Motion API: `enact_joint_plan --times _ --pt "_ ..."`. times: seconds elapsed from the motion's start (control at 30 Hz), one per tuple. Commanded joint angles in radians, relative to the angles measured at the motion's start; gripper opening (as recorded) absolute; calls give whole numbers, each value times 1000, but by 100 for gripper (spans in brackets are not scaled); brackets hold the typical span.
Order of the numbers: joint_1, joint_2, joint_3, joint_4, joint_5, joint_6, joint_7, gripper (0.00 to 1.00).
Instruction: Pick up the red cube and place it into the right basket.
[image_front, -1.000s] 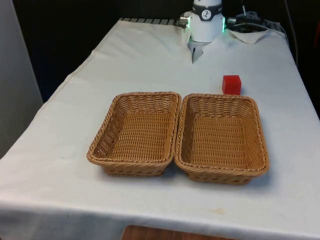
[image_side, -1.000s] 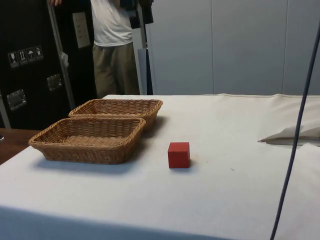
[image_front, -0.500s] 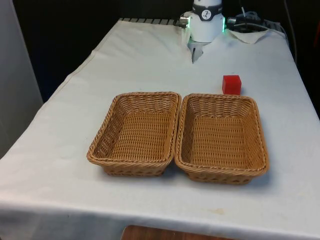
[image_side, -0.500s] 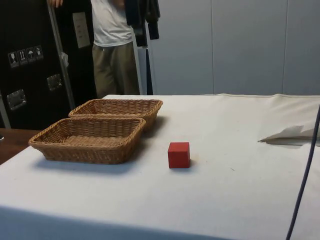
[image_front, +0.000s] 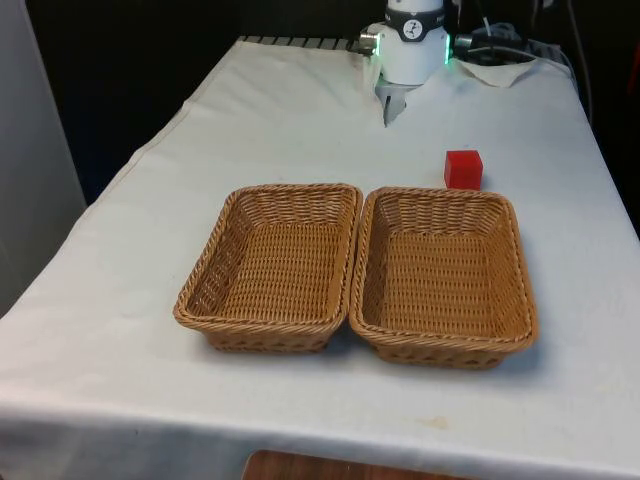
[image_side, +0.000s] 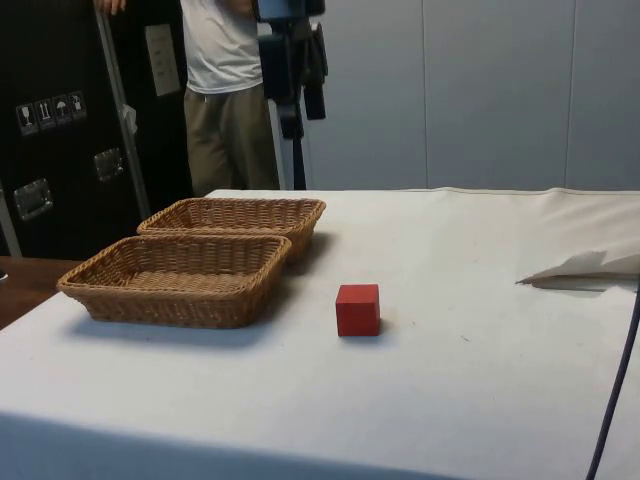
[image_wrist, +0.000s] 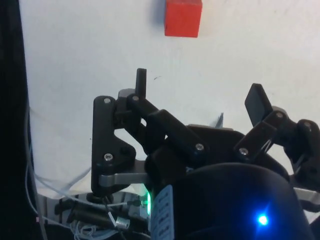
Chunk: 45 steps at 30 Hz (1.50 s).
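The red cube (image_front: 463, 169) rests on the white-clothed surface (image_front: 280, 130), just beyond the far rim of the right basket (image_front: 442, 274), near that basket's corner on the front view's right. In the side view the red cube (image_side: 357, 309) stands apart from the near basket (image_side: 176, 279), not touching it. The left basket (image_front: 272, 264) lies beside the right basket, their long rims touching or nearly touching. Both wicker baskets hold nothing. The gripper (image_side: 297, 75) hangs high above the surface in the side view, well apart from the cube. In the wrist view the gripper (image_wrist: 199, 95) has its jaws spread wide and holds nothing, with the red cube (image_wrist: 183, 18) on the white cloth ahead of the fingertips (image_wrist: 141, 80). A person (image_side: 226, 90) in a white shirt and khaki trousers stands behind the surface.
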Motion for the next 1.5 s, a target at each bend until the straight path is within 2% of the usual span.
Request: enact_joint_plan --times 0.0,0.17,0.2,0.5,0.53,0.57,0.7,0.8,0.83,0.87,1.1,1.13,1.23,1.37,1.4,1.43,1.47 --pt "1 -8 3 -23 -1 29 6 100" --pt "0 -20 9 -94 -1 99 -4 100" --pt "0 -13 9 -86 0 85 -5 100" --pt "1 -14 15 -188 2 219 -19 100" --pt "0 -18 14 -179 0 195 -19 100" --pt "1 -10 15 -194 2 230 -19 100" --pt "1 5 16 -224 4 281 -22 100" --pt "-4 22 12 -250 8 329 -33 100" --pt "-3 22 15 -242 0 312 -24 100" --pt "-5 23 10 -258 8 340 -36 100" --pt "-24 24 -4 -322 17 416 -73 100" --pt "-25 28 0 -312 2 398 -58 100" --pt "-27 33 -16 -348 35 460 -102 100" --pt "-29 56 -18 -360 52 498 -120 100" --pt "-36 50 -17 -359 33 485 -109 100" --pt "-30 70 -16 -361 59 514 -124 100" --pt "-30 79 -13 -361 61 522 -124 100"
